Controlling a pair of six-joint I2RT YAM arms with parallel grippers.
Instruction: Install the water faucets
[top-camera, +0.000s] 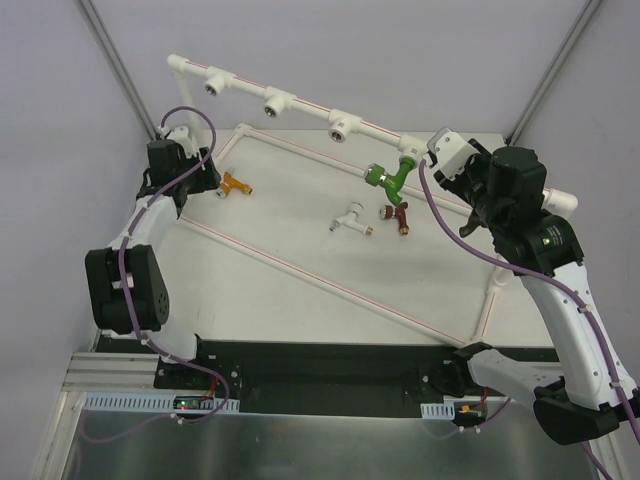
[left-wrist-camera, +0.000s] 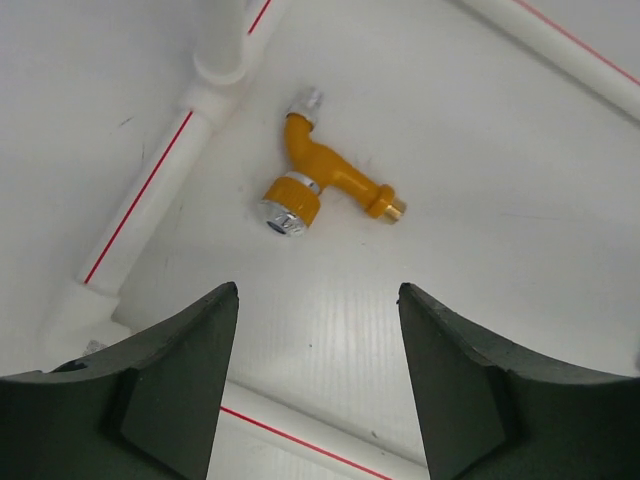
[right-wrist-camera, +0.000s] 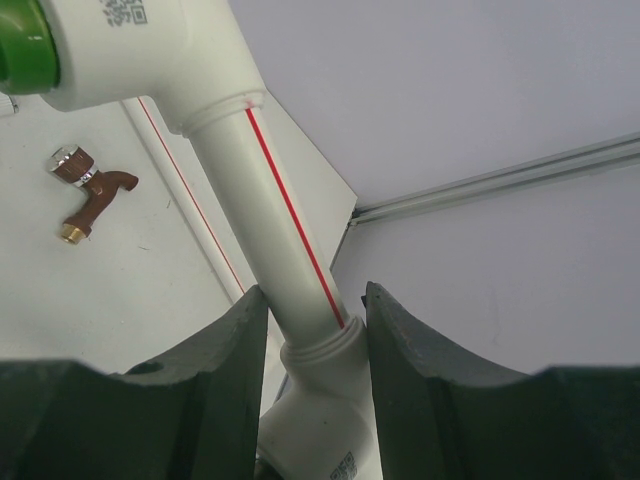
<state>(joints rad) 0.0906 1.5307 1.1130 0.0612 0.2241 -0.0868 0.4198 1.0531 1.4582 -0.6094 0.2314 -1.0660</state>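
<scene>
An orange-gold faucet (top-camera: 235, 184) (left-wrist-camera: 320, 185) lies flat on the white board. My left gripper (top-camera: 212, 178) (left-wrist-camera: 318, 295) hovers just short of it, open and with nothing between its fingers. A green faucet (top-camera: 388, 178) (right-wrist-camera: 25, 45) hangs from a tee socket (top-camera: 408, 152) of the raised white pipe frame (top-camera: 300, 100). My right gripper (top-camera: 438, 165) (right-wrist-camera: 315, 300) is shut on that frame's pipe (right-wrist-camera: 265, 180), just above an elbow collar to the right of the green faucet. A white faucet (top-camera: 352, 219) and a dark red faucet (top-camera: 397, 213) (right-wrist-camera: 85, 190) lie loose mid-board.
Three tee sockets (top-camera: 213, 85) (top-camera: 275, 103) (top-camera: 342, 125) on the raised pipe hold nothing. A diagonal pipe (top-camera: 320, 280) with a red stripe crosses the board, and more pipes border it (left-wrist-camera: 150, 190). Grey enclosure walls stand close behind the frame.
</scene>
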